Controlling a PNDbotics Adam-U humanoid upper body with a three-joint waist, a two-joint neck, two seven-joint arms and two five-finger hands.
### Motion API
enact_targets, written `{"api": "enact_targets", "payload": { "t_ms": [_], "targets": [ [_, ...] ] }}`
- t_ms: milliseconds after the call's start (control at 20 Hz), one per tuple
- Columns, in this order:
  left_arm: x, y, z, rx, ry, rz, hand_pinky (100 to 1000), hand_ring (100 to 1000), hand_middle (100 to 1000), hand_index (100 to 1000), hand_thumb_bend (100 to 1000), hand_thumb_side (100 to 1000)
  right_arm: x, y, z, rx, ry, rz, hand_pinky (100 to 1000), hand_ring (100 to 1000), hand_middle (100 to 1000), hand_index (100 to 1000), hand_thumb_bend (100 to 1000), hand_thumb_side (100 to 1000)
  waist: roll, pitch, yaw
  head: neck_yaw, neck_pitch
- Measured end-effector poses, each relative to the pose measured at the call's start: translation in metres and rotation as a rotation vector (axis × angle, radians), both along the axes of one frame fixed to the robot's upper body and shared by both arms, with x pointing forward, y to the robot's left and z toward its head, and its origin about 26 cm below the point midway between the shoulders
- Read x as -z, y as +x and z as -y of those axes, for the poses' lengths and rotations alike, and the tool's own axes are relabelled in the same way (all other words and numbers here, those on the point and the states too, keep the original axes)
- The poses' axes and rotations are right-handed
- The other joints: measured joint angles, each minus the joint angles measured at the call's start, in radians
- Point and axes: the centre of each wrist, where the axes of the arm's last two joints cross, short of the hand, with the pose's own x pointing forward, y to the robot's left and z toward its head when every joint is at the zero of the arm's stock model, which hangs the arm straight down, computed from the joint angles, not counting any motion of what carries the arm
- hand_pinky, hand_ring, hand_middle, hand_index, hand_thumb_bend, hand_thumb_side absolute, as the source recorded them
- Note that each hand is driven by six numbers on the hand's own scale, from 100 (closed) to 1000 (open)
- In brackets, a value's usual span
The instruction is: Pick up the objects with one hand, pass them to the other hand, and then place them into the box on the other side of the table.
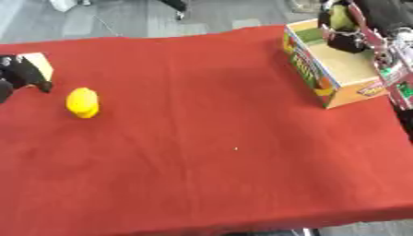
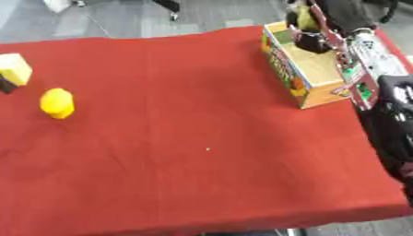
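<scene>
The right arm reaches from the near right edge to the far right corner, its right hand raised there with fingers curled round something yellow-green. The left hand shows at the left edge, fingers curled.

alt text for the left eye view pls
The right robot hand reaches over an open cardboard box at the far right of a red-covered table, curled round a yellow-green object. At far left, the left robot hand hovers near a yellow lemon-like object.

Yellow lemon-like object lies left; open colourful box stands far right.
</scene>
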Motion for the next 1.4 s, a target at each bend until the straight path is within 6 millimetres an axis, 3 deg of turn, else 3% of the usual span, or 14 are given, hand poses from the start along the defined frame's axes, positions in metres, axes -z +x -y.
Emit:
{"api": "enact_targets", "payload": {
  "t_ms": [50,100,150,250,350,600,850,1000,1200,1250,1400],
  "targets": [
    [0.002,-0.001,-0.002,-0.015,-0.006,-0.002,714,546,532,555,567,608,0.008,0.003,0.010,0.035,0.012,-0.024,653,628,547,831,100,164,0.001,0.000,0.001,-0.002,0.000],
    [0.004,-0.001,-0.003,-0.029,-0.012,-0.004,714,546,532,554,566,608,0.015,0.005,0.020,0.067,0.016,-0.054,673,673,598,856,106,265,0.001,0.000,0.003,-0.003,0.000],
    [0.005,-0.002,-0.005,-0.042,-0.016,-0.004,713,546,531,554,564,609,0.023,0.006,0.028,0.093,0.017,-0.090,732,777,755,910,296,529,0.002,0.000,0.005,-0.003,0.000],
    [0.008,-0.002,-0.007,-0.066,-0.022,-0.006,713,546,531,554,564,610,0.035,0.006,0.040,0.125,0.011,-0.162,784,840,841,934,411,673,0.003,0.000,0.006,-0.003,0.000],
    [0.008,-0.002,-0.010,-0.088,-0.022,-0.004,713,546,531,553,564,610,0.042,0.004,0.049,0.153,0.009,-0.210,816,884,893,945,440,727,0.003,0.000,0.006,-0.003,0.000],
    [0.010,-0.002,-0.017,-0.141,-0.012,-0.001,712,547,532,554,567,607,0.052,-0.005,0.058,0.179,0.054,-0.201,825,908,929,948,422,719,0.003,0.000,0.005,-0.001,0.000],
    [0.002,0.005,-0.025,-0.215,0.050,0.040,716,562,548,568,590,584,0.037,-0.018,0.047,0.116,0.108,-0.063,808,877,896,938,396,629,0.003,0.000,-0.004,0.009,0.000],
    [-0.016,0.014,-0.034,-0.284,0.155,0.101,722,586,573,605,622,567,0.019,-0.032,0.029,0.031,0.113,0.036,802,853,867,933,375,579,0.003,0.000,-0.014,0.018,0.000],
    [-0.038,0.026,-0.045,-0.359,0.363,0.186,739,616,604,668,675,541,0.001,-0.055,-0.011,-0.116,0.117,0.148,798,839,848,930,360,551,0.003,0.000,-0.028,0.035,0.000],
    [-0.041,0.029,-0.047,-0.368,0.420,0.202,764,665,654,735,721,521,-0.003,-0.060,-0.019,-0.147,0.119,0.168,797,832,839,929,351,540,0.003,0.000,-0.030,0.038,0.000],
    [-0.049,0.043,-0.047,-0.362,0.631,0.228,782,700,696,791,759,507,-0.011,-0.076,-0.046,-0.247,0.127,0.222,797,820,822,926,344,528,0.003,0.000,-0.039,0.048,0.000]
  ]
}}
